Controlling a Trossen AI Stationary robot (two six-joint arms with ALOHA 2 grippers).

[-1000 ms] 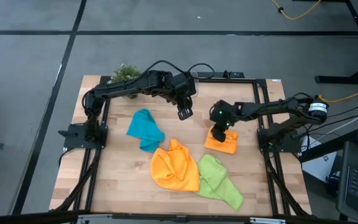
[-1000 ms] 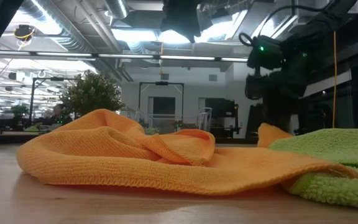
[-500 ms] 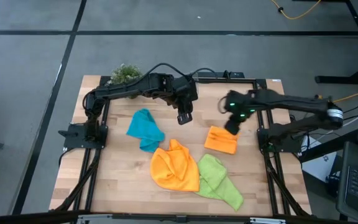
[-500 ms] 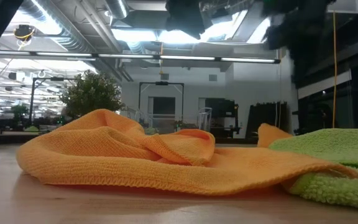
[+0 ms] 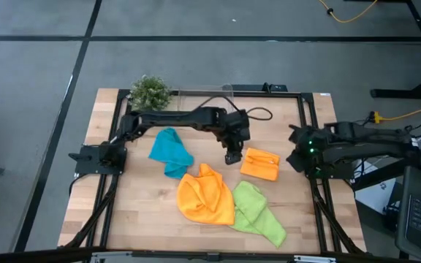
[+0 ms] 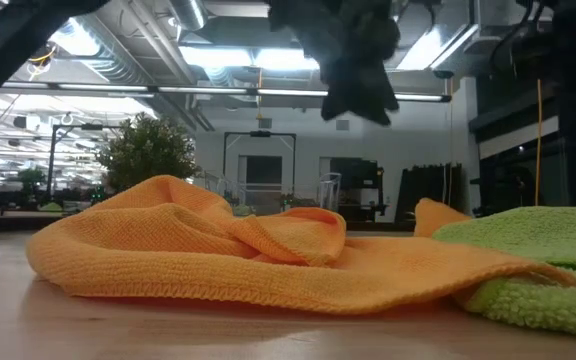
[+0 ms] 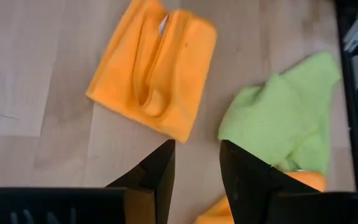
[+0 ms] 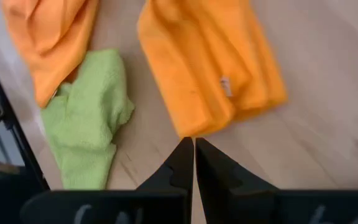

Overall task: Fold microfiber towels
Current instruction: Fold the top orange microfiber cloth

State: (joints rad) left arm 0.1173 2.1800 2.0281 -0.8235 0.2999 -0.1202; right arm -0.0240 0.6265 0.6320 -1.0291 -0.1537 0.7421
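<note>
A folded orange towel (image 5: 260, 164) lies flat on the table right of centre; it also shows in the left wrist view (image 7: 154, 74) and the right wrist view (image 8: 213, 68). My left gripper (image 5: 231, 155) hovers open just left of it, touching nothing. My right gripper (image 5: 295, 155) is shut and empty, to the towel's right by the frame. A crumpled orange towel (image 5: 205, 193) lies near the front, overlapping a lime green towel (image 5: 258, 212). A teal towel (image 5: 170, 151) lies bunched at the left.
A small potted plant (image 5: 150, 91) stands at the far left corner, with a clear tub (image 5: 207, 93) beside it at the far edge. The black frame rails (image 5: 309, 183) run along both table sides. Bare wood (image 5: 145, 212) shows at the near left.
My right gripper has risen off the folded orange towel and drawn back toward the table's right edge; the towel stays flat where it was. My left gripper has moved toward the right and near edges, down beside the folded towel's left side.
</note>
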